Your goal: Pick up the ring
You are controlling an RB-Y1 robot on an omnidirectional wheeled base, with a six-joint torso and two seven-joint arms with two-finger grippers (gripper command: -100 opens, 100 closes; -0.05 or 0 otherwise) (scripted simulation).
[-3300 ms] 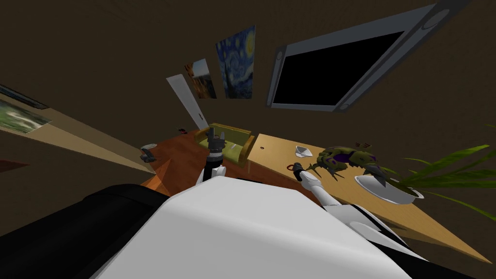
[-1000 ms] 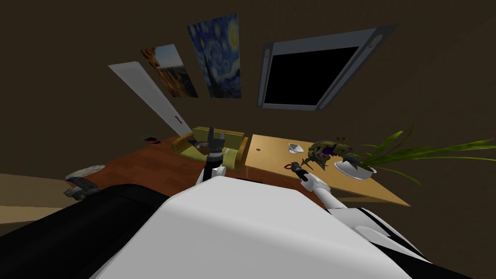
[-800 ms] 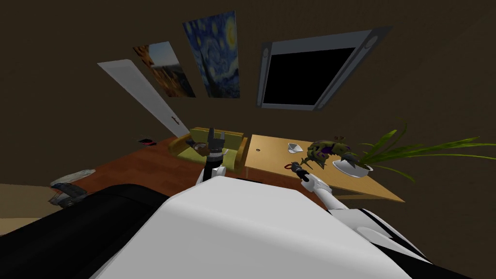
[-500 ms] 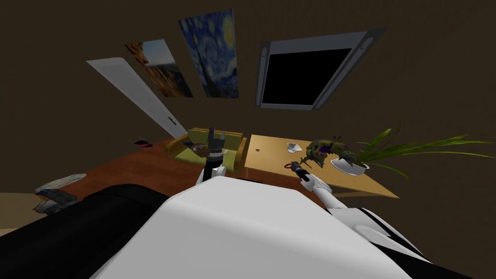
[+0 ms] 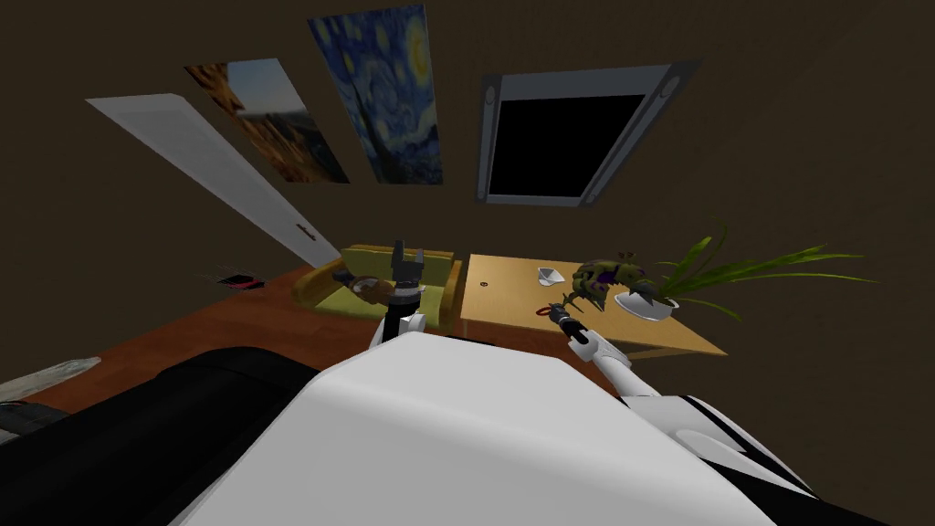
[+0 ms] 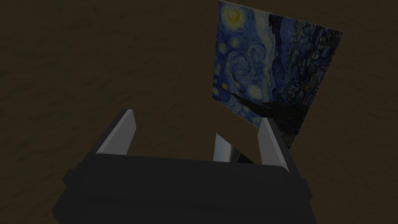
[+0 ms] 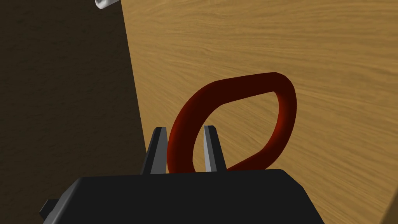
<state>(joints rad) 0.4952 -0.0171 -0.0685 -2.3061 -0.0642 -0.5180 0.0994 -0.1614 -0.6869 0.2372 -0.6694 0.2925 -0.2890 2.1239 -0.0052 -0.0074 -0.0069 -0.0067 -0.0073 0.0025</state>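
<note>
Red ring (image 7: 237, 116) between open fingers of right end effector (image 7: 182, 149), above wooden table (image 7: 311, 46)

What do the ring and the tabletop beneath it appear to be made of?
The red ring is a smooth dark-red band with soft sheen and no grain: perhaps plastic or rubber, unclear which. The tabletop looks like light wood, matte, with streaked grain lines.

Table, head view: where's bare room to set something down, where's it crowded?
Bare: the table strip beside the green sofa, and the near right corner in front of the white bowl. Crowded: far right, where spiky toy, bowl and plant bunch. The right gripper, open around the ring's band, is at the near edge.
</note>
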